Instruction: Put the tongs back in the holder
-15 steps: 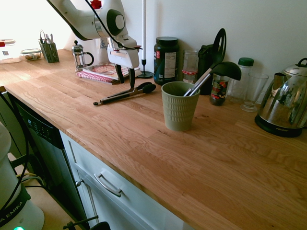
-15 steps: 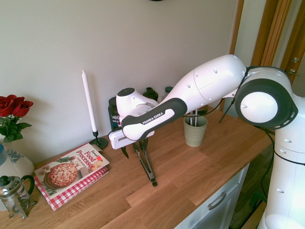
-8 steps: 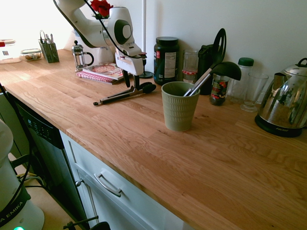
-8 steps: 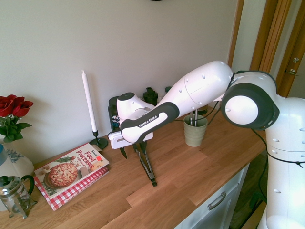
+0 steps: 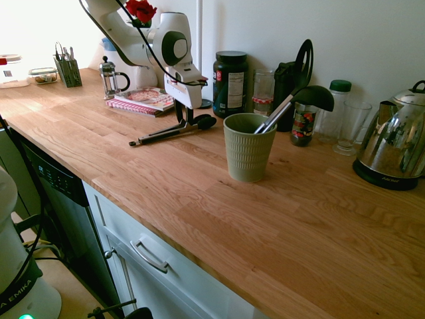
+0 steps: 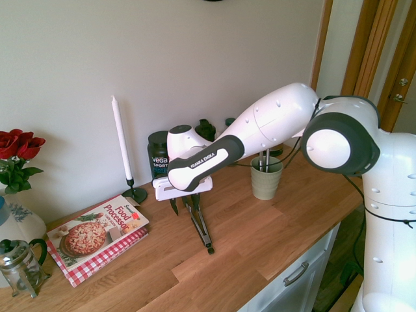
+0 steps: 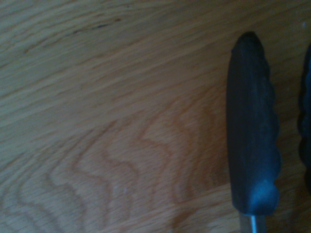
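The tongs point(image 5: 171, 131) lie flat on the wooden counter point(image 5: 199, 193), not in the holder point(image 5: 248, 146). They are long and thin, and their black tips point(image 5: 204, 122) point toward the wall and the big dark jar point(image 5: 230, 84), while the other end points out toward the front edge of the counter. In the second outside view the tongs point(image 6: 200, 224) run from under the gripper toward the front edge. In the wrist view one black tip point(image 7: 252, 150) fills the right side, bumpy along one edge, with a bit of silver metal below it, and the edge of the second tip shows at the far right. The gripper point(image 5: 184, 114) hangs over the tip end of the tongs and points straight down. Its two dark fingers point(image 6: 174, 207) stand apart, one on each side of the tongs, and I cannot tell if they touch them. The holder stands upright to the right of the tongs, near them, and a black ladle point(image 5: 300, 101) leans in it. The arm point(image 6: 201, 164) says "FRANKA EMIKA". The book point(image 6: 99, 235) by the candle point(image 6: 120, 140) says "Food Processor". The dark jar point(image 6: 158, 155) says "VEGA SPORT". The kettle point(image 5: 393, 143) has a small word on its base, too tiny to read
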